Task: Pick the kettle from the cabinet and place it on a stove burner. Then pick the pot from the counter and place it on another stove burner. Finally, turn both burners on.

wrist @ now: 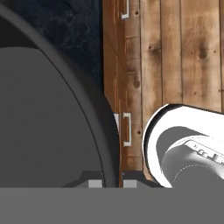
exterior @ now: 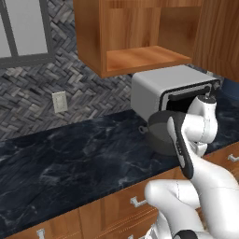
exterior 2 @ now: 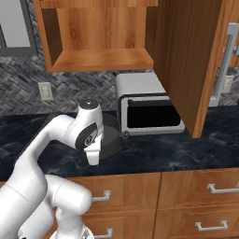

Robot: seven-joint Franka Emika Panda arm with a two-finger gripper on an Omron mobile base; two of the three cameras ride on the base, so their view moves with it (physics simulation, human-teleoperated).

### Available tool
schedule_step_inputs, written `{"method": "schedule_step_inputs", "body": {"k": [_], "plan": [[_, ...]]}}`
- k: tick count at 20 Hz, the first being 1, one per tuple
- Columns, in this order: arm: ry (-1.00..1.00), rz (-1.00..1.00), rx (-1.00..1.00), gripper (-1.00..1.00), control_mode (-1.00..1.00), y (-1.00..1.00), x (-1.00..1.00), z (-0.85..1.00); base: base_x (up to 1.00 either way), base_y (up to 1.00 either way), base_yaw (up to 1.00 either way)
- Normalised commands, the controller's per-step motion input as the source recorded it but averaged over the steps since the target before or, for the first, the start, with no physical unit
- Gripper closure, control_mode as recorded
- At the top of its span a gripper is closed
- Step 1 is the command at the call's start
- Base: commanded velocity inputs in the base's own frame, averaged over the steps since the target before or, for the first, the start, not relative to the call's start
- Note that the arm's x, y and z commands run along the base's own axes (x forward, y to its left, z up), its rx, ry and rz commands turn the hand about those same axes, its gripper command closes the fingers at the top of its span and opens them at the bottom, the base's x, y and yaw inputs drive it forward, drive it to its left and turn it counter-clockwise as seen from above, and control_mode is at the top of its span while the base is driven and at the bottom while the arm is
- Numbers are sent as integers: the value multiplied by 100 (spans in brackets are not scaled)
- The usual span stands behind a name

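The wide dark grey pot (exterior: pixel 158 133) (exterior 2: pixel 111 135) is held up above the black marble counter (exterior: pixel 70 154) in front of a toaster oven. My gripper (wrist: pixel 113 183) (exterior 2: pixel 94 161) points down at the pot's near rim. In the hand view the rim (wrist: pixel 109 144) runs between the two dark fingertips (wrist: pixel 130 183), and the jaws are shut on it. The brown wooden cabinet (exterior: pixel 140 56) (exterior 2: pixel 102 58) hangs above with a bare shelf niche. The kettle and the stove burners are out of view.
A silver toaster oven (exterior: pixel 172 88) (exterior 2: pixel 149 109) stands right behind the pot. An open cabinet door (exterior 2: pixel 186 60) hangs over the counter to the right. Brown drawers with silver handles (exterior 2: pixel 219 187) run below the counter edge. A wall outlet (exterior: pixel 59 101) sits on the backsplash.
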Motion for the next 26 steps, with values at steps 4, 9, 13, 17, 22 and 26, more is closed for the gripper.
{"method": "schedule_step_inputs", "body": {"k": [4,9,13,17,22,26], "plan": [[0,-2,0,100,-100,0,-37,30,0,0,0],[-1,-2,-1,100,-100,0,-35,34,0,0,0],[-2,-1,-1,100,-100,0,-38,34,0,0,0],[-2,-1,-2,100,-100,0,-38,28,0,0,0],[-1,-1,-1,100,-100,0,-34,21,0,0,0],[-2,0,-1,100,-100,0,-19,8,0,0,0]]}}
